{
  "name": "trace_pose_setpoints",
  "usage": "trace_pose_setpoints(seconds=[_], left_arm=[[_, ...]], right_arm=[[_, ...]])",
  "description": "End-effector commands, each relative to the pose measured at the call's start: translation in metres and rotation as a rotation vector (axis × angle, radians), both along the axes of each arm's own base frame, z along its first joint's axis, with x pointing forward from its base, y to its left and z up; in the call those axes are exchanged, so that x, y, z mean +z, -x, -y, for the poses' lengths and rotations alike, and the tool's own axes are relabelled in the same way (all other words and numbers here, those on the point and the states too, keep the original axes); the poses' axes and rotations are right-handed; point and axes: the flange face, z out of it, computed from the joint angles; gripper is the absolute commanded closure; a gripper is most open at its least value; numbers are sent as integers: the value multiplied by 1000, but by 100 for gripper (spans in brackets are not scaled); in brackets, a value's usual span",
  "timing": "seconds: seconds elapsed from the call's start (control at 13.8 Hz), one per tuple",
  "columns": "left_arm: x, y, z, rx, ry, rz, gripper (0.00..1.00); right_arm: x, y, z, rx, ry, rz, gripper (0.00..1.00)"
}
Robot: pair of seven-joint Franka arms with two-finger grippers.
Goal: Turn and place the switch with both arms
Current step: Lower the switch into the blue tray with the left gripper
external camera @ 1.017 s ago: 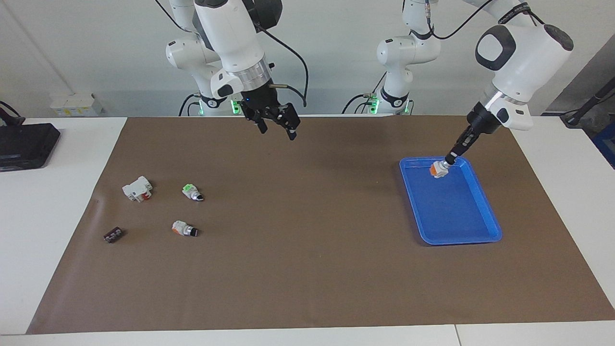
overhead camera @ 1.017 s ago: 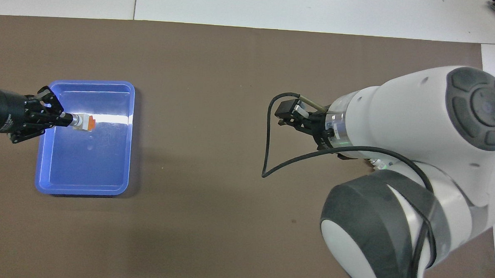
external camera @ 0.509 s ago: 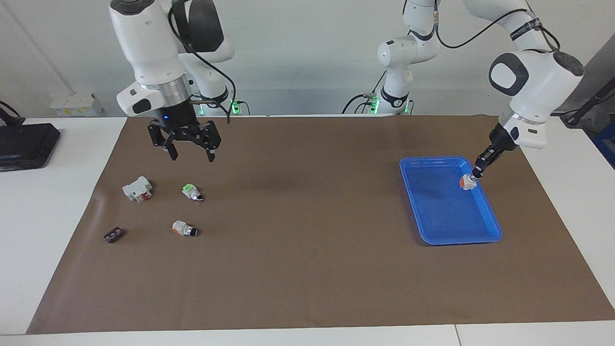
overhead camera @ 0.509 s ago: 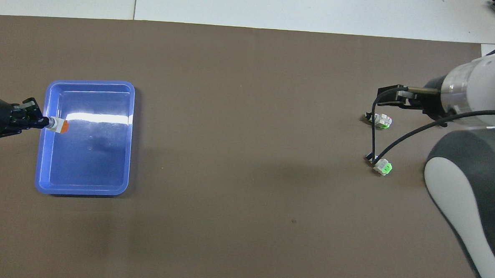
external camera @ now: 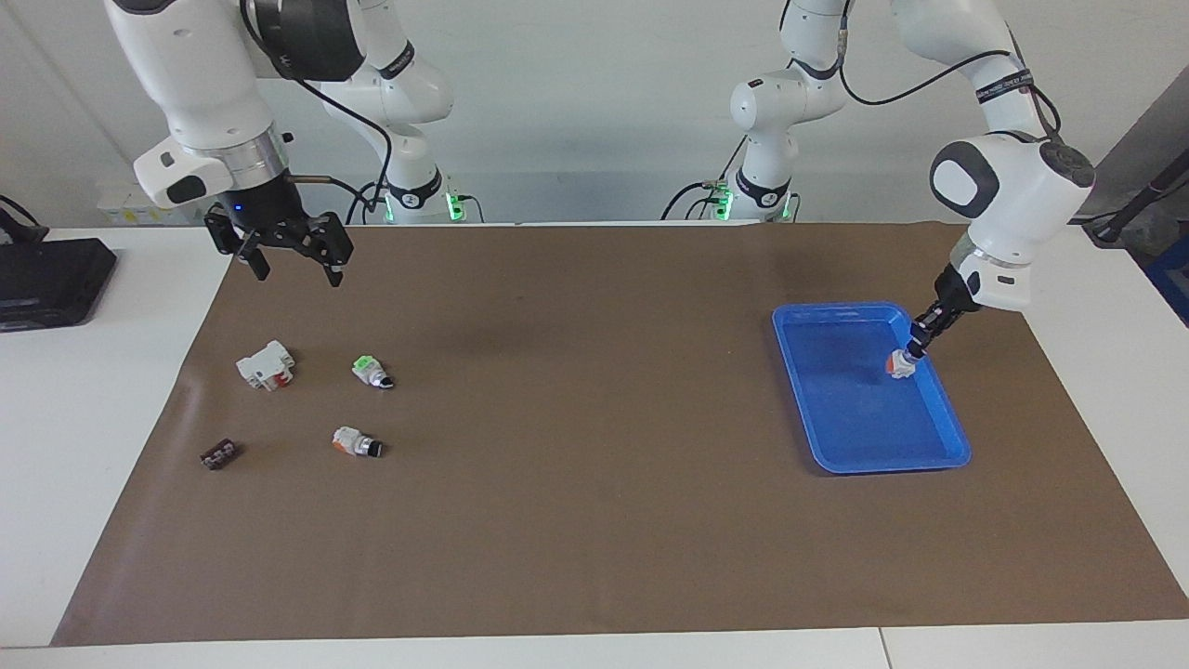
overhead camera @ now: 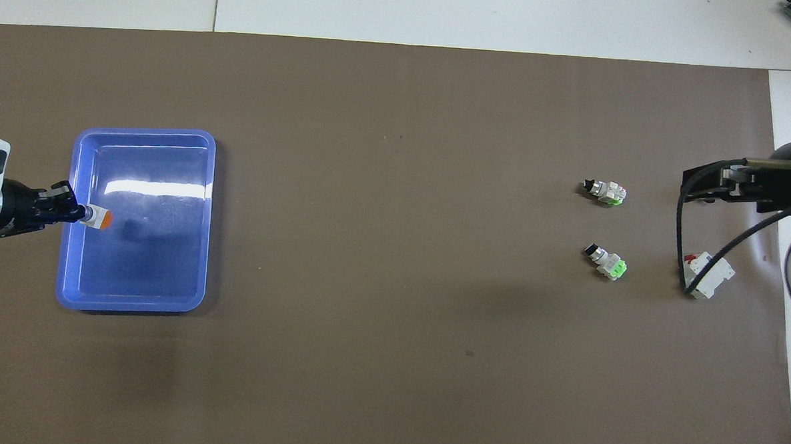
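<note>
My left gripper (external camera: 912, 346) is shut on the black-knob end of the switch (external camera: 899, 364), a white body with its orange block pointing down. It holds the switch above the blue tray (external camera: 882, 464), close to the wall toward the left arm's end. The switch does not touch the floor. The overhead view shows the same gripper (overhead camera: 75, 212), switch (overhead camera: 98, 218) and tray (overhead camera: 131, 304). My right gripper (external camera: 295, 269) is open and empty, raised over the mat's edge at the right arm's end (overhead camera: 704, 185).
At the right arm's end lie a second orange-ended switch (external camera: 356, 442), a green-ended switch (external camera: 373, 372), a white block with a red part (external camera: 266, 364) and a small dark piece (external camera: 218, 454). A black device (external camera: 51, 279) sits on the white table.
My right arm has swung from the table's middle to its own end, gripper open. My left gripper has carried the switch across the tray toward the left arm's end and lowered it.
</note>
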Motion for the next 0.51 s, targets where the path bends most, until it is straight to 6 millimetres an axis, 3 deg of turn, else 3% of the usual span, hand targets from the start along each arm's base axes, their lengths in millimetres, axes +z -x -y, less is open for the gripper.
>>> trace_pose_setpoints(seconds=[0.0,0.22,0.36,0.44], left_arm=[[-4,13,-3,-39,-38,11,100],[-12,21,-6,-79,-42,0,100],[-10,22,-20,-126,-49,6,100],[-9,20,-22,-163,-51,6,93]], right_arm=[[7,11,3,19,1,-24,0],[22,26,1,26,3,-36,0],[24,26,-6,40,4,-33,0],[27,26,-10,44,4,-28,0]])
